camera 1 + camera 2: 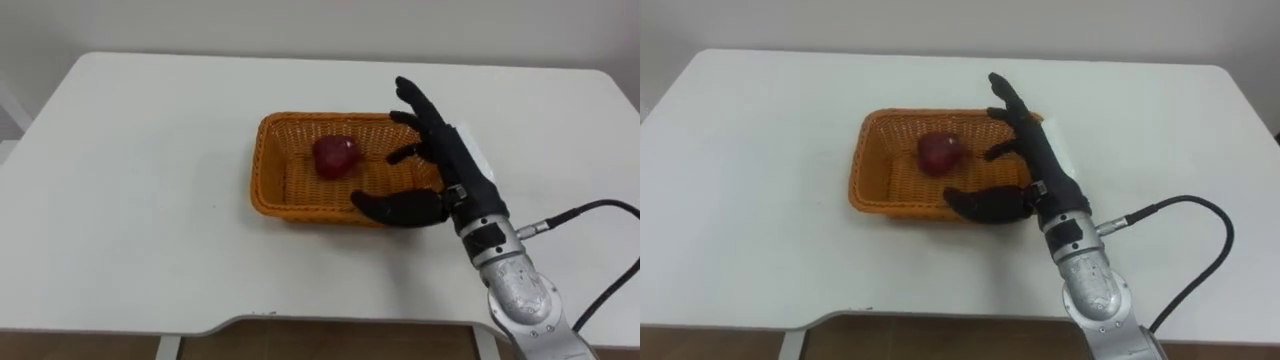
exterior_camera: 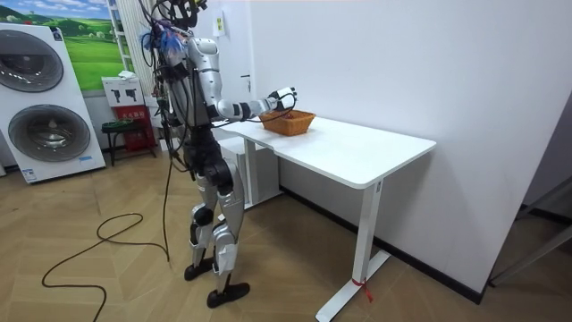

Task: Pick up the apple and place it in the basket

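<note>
Room view: robot stands at table (image 2: pixel 357 152); left eye view: apple (image 1: pixel 337 157) in basket (image 1: pixel 265 165), right hand (image 1: pixel 440 150) splayed at rim

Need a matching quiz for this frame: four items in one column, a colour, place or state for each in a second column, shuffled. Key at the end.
Column one
1. apple
2. basket
3. right robot hand
4. table

Column two
A. white, bears the basket
B. open, fingers spread, over the basket's right end
C. red, lying inside the basket
D. orange wicker, standing on the table

Pairs: 1-C, 2-D, 3-B, 4-A
</note>
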### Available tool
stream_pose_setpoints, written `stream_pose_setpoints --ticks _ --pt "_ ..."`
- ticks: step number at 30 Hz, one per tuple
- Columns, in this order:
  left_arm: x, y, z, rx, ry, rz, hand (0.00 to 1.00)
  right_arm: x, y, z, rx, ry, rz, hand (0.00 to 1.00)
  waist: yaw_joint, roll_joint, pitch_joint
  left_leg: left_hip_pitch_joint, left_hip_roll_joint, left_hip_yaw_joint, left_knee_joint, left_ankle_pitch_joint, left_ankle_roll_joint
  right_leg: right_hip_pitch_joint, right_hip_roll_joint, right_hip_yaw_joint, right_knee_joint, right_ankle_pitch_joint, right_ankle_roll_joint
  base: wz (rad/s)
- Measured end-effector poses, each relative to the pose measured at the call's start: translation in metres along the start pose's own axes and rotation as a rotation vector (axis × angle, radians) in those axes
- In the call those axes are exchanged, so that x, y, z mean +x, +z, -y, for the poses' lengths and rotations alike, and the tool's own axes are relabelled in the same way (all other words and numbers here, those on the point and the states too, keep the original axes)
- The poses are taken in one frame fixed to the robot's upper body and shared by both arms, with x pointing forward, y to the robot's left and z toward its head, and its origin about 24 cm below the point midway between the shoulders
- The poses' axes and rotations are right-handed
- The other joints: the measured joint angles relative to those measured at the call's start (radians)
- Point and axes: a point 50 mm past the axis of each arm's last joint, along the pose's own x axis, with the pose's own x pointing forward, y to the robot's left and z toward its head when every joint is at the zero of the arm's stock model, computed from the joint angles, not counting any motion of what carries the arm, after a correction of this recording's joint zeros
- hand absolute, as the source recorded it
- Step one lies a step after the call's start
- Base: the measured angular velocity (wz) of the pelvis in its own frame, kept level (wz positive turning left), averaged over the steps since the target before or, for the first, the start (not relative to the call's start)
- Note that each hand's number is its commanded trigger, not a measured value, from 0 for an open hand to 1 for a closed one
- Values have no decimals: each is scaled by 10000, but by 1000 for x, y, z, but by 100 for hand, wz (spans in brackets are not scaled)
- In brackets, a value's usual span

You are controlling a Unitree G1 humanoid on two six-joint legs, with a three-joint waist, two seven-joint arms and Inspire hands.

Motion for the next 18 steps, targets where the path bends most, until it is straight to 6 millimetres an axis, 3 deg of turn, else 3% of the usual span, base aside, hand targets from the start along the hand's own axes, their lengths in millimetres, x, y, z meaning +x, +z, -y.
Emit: stream_pose_setpoints --ticks 11,18 --pt "-1 -6 -1 -36 41 -137 0 1 1 4 -45 -279 34 0 -31 -54 12 37 -2 3 -1 9 -5 17 6 38 8 0 0 0" --pt "-2 -10 -5 -80 384 -249 0 -1 -2 42 -96 -2786 -77 0 -151 -265 51 29 -1 14 23 13 -2 18 0 13 24 0 0 0"
